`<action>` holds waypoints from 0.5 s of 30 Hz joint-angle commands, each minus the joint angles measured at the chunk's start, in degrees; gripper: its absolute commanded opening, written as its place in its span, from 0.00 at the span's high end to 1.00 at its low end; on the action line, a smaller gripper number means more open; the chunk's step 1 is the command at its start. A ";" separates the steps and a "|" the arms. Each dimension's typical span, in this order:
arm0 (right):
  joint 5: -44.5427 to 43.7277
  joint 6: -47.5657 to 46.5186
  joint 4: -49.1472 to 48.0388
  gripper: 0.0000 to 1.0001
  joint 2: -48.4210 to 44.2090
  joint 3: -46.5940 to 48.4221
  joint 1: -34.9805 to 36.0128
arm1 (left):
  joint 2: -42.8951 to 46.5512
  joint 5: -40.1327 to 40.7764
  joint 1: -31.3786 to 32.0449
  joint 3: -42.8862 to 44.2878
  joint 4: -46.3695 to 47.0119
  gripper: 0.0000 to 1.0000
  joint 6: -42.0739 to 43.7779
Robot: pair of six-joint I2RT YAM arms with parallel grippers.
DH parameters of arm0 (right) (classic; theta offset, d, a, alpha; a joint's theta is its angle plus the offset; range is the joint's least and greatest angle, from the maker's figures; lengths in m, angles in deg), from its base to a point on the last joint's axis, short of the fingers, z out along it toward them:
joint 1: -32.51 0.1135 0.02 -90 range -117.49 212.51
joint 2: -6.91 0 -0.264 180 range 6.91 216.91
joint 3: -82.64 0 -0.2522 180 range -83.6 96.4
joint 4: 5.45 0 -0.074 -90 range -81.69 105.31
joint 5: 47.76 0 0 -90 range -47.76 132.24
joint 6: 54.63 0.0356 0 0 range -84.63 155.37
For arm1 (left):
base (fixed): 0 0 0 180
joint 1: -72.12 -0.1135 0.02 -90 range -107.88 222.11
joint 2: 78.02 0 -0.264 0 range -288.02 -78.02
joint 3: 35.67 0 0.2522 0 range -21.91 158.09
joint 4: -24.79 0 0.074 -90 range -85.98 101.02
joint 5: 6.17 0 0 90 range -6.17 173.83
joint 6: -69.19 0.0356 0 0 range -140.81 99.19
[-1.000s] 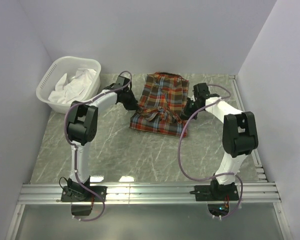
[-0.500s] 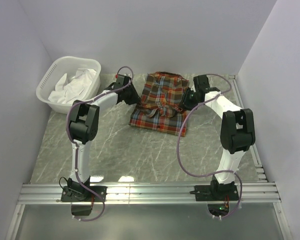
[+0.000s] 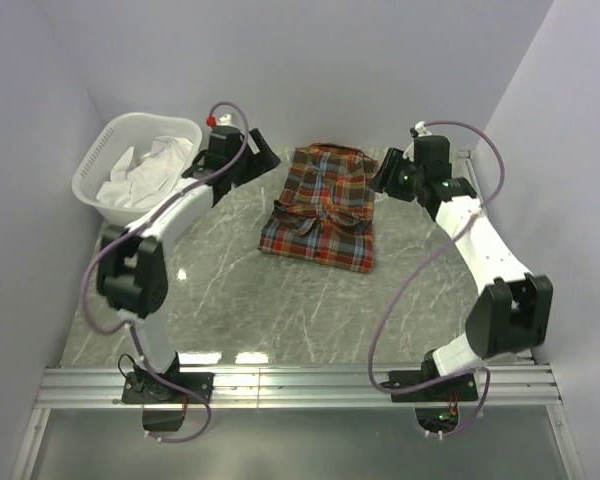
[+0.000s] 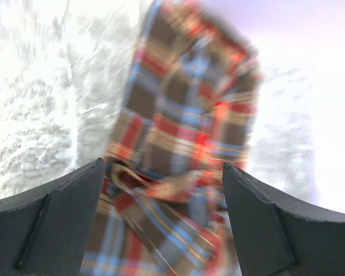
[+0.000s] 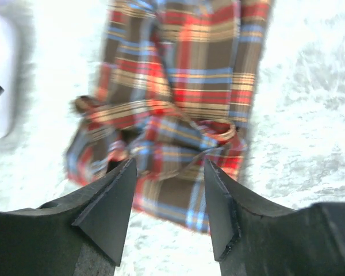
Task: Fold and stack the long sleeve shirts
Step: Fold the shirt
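Plaid shirt (image 3: 320,205) is lying partly folded on the marble table (image 3: 280,300), up near the back wall. Left gripper (image 4: 164,167) and right gripper (image 5: 169,164) hover either side of it, both spread wide, gripping nothing

Lab booth — plain walls (image 3: 280,70), aluminium rail (image 3: 300,385).

The left arm (image 3: 170,215) rises from its base at the near edge, bends at an elbow out to the left, and stretches long toward the far side with the wrist turned inward. The left jaws stand wide apart, gripping nothing. The right arm (image 3: 477,228) mirrors it, elbow out to the right, forearm reaching far and inward. The right jaws are parted too, holding nothing.
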 commanded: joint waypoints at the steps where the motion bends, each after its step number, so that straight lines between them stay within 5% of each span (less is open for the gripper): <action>1: 3.15 -1.87 -1.59 0.44 -4.26 -4.09 1.77 | 10.86 2.04 1.58 -4.79 1.79 0.11 -1.36; 15: 10.11 -6.61 -2.03 0.65 9.86 -5.87 6.87 | 33.19 3.62 7.48 -30.20 0.13 0.13 -2.94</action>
